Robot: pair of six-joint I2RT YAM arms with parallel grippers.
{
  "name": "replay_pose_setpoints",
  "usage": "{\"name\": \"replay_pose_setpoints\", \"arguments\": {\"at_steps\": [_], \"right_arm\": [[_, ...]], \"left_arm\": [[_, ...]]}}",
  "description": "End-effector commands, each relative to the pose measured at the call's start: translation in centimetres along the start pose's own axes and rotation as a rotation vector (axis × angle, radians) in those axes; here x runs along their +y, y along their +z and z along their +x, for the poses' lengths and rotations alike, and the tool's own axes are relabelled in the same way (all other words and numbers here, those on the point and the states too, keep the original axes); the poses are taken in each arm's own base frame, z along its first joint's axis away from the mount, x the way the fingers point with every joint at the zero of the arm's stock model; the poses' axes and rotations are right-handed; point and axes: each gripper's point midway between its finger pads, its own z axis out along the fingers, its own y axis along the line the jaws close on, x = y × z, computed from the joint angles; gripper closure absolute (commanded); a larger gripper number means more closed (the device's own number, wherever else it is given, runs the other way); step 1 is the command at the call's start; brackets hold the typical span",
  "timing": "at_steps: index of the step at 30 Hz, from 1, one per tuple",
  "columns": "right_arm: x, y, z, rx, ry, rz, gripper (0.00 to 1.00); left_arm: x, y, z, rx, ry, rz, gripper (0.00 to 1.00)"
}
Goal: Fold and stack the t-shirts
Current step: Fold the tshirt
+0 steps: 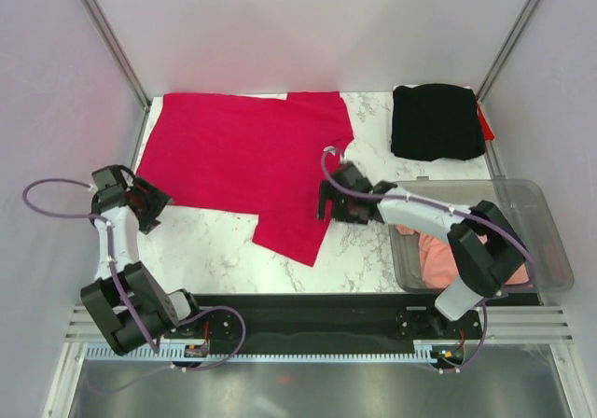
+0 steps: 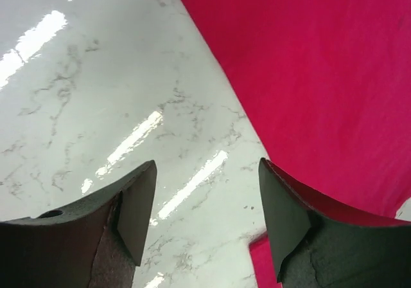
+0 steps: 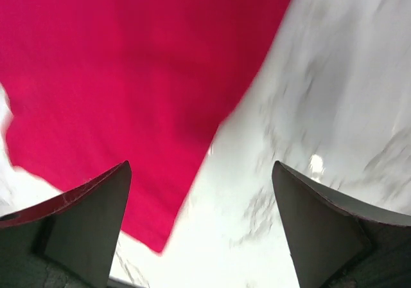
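The crimson red t-shirt (image 1: 244, 161) lies spread on the marble table, one flap hanging toward the front centre. It shows in the left wrist view (image 2: 321, 76) and the right wrist view (image 3: 128, 76). The black t-shirt (image 1: 437, 121) lies folded at the back right. The salmon-pink t-shirt (image 1: 446, 257) sits in the clear bin. My left gripper (image 1: 154, 203) is open and empty at the red shirt's lower left edge. My right gripper (image 1: 326, 202) is open and empty at the flap's right edge; its view is blurred.
A clear plastic bin (image 1: 541, 231) stands at the front right, partly under my right arm. Bare marble table (image 1: 210, 245) lies in front of the red shirt. Metal frame posts and white walls close in the back and sides.
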Motion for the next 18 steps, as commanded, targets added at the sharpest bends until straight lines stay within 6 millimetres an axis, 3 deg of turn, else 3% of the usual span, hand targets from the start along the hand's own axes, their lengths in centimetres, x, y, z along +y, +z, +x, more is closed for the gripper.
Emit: {"name": "replay_pose_setpoints", "arguments": {"at_steps": [1, 2, 3, 6, 9, 13, 16, 18], "right_arm": [[4.1, -3.6, 1.1, -0.094, 0.129, -0.144, 0.02], [3.4, -3.3, 3.1, -0.065, 0.134, -0.14, 0.02], [4.2, -3.6, 4.7, -0.047, 0.13, -0.164, 0.02], [5.0, -3.9, 7.6, -0.009, 0.136, -0.181, 0.02], [6.4, -3.3, 9.4, 0.015, 0.061, -0.199, 0.02], [6.4, -1.1, 11.7, 0.069, 0.01, -0.126, 0.05], [6.0, -0.2, 13.0, 0.097, 0.014, -0.1, 0.12], [5.7, 0.2, 13.4, 0.106, 0.017, -0.096, 0.23]], "left_arm": [[-1.0, -1.2, -2.7, -0.133, -0.059, 0.096, 0.28], [-0.8, -1.3, -2.8, -0.136, -0.063, 0.096, 0.29], [-1.2, -1.5, -2.7, -0.135, -0.065, 0.116, 0.29], [-1.2, -1.8, -2.3, -0.136, -0.071, 0.132, 0.3], [-0.8, -1.6, -1.7, -0.138, -0.079, 0.125, 0.3], [-0.7, -1.5, -1.7, -0.134, -0.074, 0.125, 0.3], [-0.7, -1.7, -1.8, -0.141, -0.066, 0.12, 0.3], [-0.6, -1.8, -2.0, -0.148, -0.067, 0.117, 0.3]]}}
